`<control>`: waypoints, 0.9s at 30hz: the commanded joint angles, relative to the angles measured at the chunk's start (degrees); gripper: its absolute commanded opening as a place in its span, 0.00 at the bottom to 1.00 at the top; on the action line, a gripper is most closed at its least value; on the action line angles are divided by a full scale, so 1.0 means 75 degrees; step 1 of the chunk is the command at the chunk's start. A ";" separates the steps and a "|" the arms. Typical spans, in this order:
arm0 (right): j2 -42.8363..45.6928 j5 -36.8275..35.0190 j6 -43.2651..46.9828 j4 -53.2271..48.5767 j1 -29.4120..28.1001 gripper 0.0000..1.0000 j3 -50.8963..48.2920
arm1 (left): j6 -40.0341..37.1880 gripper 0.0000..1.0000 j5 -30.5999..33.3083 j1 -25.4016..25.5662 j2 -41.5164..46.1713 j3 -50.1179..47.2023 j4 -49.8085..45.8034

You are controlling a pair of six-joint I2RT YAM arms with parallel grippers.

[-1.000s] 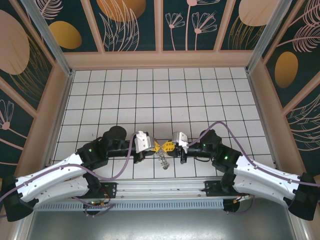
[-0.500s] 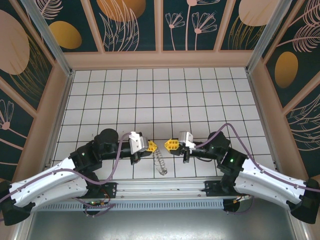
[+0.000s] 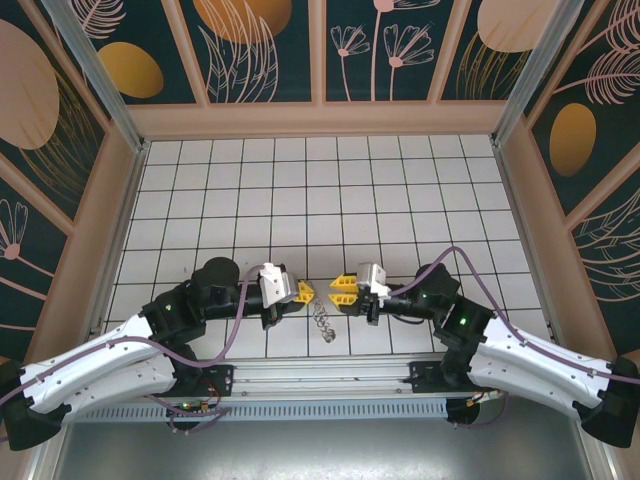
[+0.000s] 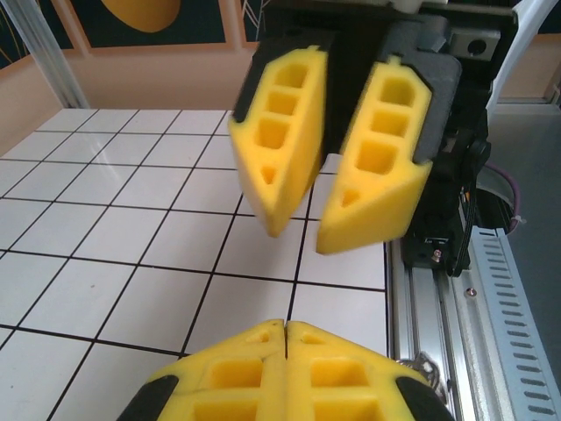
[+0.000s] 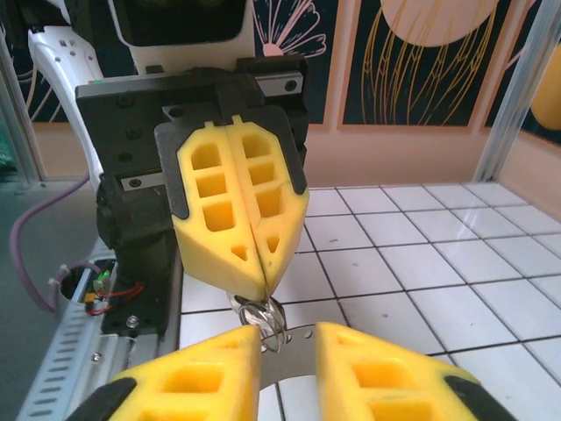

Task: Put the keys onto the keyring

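Observation:
The keyring point(image 3: 322, 318) is a bunch of grey wire loops that dangles from my left gripper point(image 3: 305, 293), which is shut on its top. In the right wrist view the loops point(image 5: 263, 316) hang from the pinched yellow tips of the left gripper point(image 5: 254, 282). A flat grey metal strip point(image 5: 298, 361) with small holes lies in the gap of my right gripper point(image 5: 289, 338), whose jaws stand apart. From the left wrist, my left gripper point(image 4: 286, 326) shows its fingers pressed together, facing the open right gripper point(image 4: 302, 239). The keys are hidden.
Both grippers hover tip to tip, less than a tile apart, over the white tiled floor point(image 3: 330, 200) near its front edge. A metal rail point(image 3: 320, 375) runs just in front of them at the arm bases. Patterned walls point(image 3: 320, 110) enclose the floor on three sides.
A second ago the grippers met tip to tip over the keyring. They have since drawn apart, and the right gripper's jaws have just opened. The keyring still hangs from the left gripper.

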State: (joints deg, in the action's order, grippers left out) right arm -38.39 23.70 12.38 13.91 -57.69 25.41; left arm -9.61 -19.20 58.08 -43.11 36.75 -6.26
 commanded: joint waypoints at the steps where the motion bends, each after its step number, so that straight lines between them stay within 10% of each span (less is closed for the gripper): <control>1: 0.0031 0.0149 -0.0190 0.0114 0.0017 0.32 -0.0083 | -0.0024 0.00 -0.0049 -0.0018 0.0019 0.0112 0.0202; 27: -0.1208 0.0081 0.0346 0.0297 -0.0195 0.37 0.0350 | -0.0168 0.00 -0.0472 -0.0014 -0.0192 0.0350 0.0237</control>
State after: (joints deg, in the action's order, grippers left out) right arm -47.24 23.90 13.54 13.56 -58.72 25.78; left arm -9.91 -21.17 58.08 -44.62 37.19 -6.35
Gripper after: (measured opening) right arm 0.370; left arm 0.046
